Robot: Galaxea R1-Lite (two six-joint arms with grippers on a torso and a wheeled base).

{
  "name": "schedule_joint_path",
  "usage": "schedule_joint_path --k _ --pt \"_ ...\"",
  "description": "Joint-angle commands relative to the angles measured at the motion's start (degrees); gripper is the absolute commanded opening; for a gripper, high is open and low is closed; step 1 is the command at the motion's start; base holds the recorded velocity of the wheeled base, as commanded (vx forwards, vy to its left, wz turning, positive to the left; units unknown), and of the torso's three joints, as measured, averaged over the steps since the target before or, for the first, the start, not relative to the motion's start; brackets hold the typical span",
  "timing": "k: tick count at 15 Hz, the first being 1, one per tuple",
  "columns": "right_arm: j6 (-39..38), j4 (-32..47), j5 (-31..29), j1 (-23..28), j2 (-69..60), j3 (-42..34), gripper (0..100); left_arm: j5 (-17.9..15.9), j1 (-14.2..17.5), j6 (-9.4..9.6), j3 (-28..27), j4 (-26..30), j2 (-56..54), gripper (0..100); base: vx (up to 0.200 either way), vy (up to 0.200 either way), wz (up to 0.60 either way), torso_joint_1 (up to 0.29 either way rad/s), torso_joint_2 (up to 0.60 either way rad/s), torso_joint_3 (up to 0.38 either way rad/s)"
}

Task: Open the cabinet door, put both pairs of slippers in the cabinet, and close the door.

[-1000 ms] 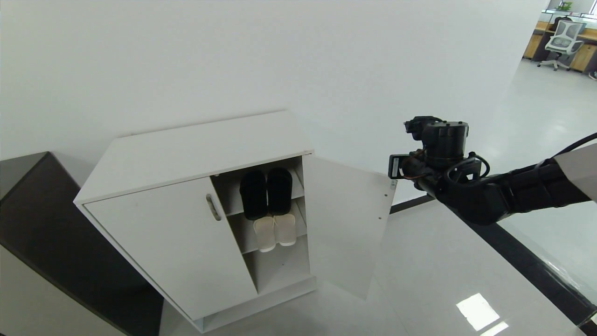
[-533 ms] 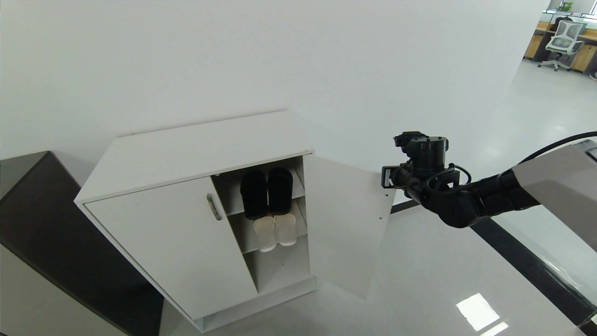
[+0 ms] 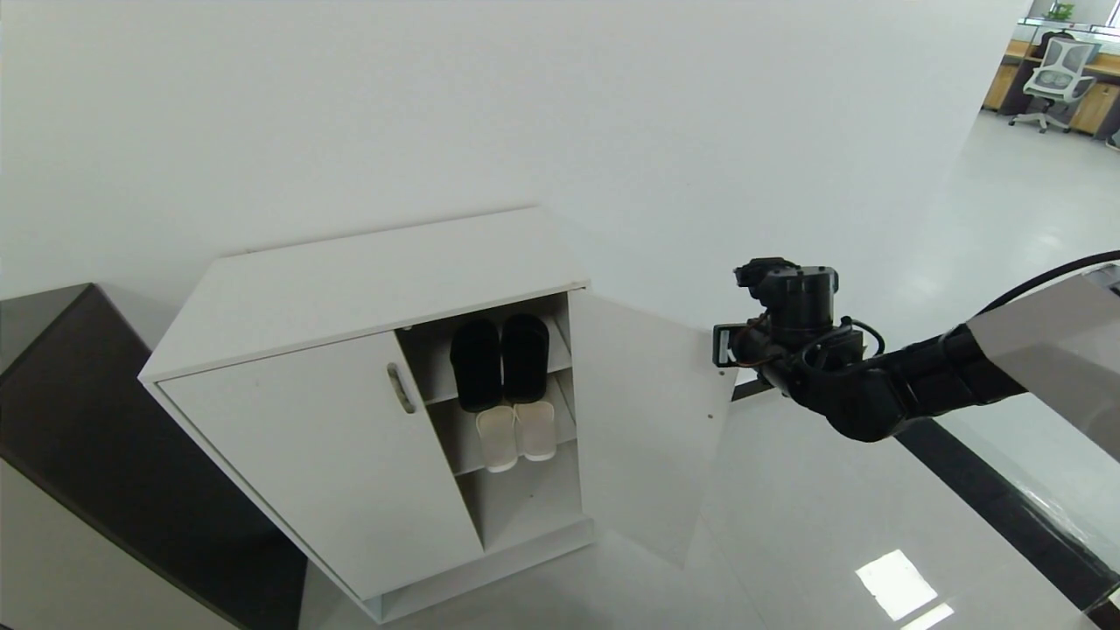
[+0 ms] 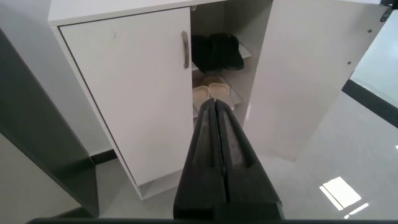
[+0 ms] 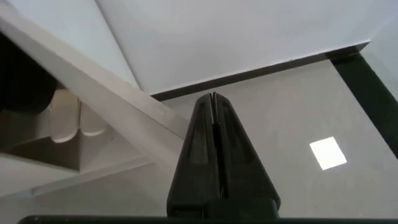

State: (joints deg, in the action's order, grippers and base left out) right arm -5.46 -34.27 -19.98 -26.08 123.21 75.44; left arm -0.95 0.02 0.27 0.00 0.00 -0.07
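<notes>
Door (image 3: 647, 420) just beside right gripper (image 5: 213, 106)

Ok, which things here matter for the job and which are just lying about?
Job: cabinet, open door, black slippers, white slippers, right gripper.
Lying about: dark unit beside the cabinet, office chair.

Plain white over the cabinet (image 3: 350, 289) and its open door (image 3: 647, 420), silver-grey on the handle (image 3: 401, 388), black on the upper pair of slippers (image 3: 500, 359), off-white on the lower pair (image 3: 516, 433), matte black on the left gripper (image 4: 216, 102) and the right gripper (image 5: 213, 96), glossy pale grey across the floor (image 3: 814, 525) with a black strip (image 3: 989, 490).
</notes>
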Motion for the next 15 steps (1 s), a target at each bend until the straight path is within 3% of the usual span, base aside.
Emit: schedule_joint_path --k 1,5,11,15 --pt "0.01 -0.19 -0.15 -2.75 -4.91 -4.68 0 -0.02 -0.02 0.00 0.00 0.00 0.07 0 0.000 0.000 0.00 0.000 0.00 0.000" --pt "0.01 -1.06 -0.41 -11.63 -12.64 -14.44 0 -0.02 -0.02 0.00 0.00 0.00 0.07 0 0.000 0.000 0.00 0.000 0.00 0.000" --pt "-2.98 -2.38 -0.23 -8.73 -5.61 -10.92 0 -0.02 0.06 0.00 0.00 0.00 0.07 0 0.000 0.000 0.00 0.000 0.00 0.000" --pt "-3.33 -2.38 -0.15 -12.60 -3.06 -10.84 0 -0.02 0.06 0.00 0.00 0.00 0.07 0 0.000 0.000 0.00 0.000 0.00 0.000"
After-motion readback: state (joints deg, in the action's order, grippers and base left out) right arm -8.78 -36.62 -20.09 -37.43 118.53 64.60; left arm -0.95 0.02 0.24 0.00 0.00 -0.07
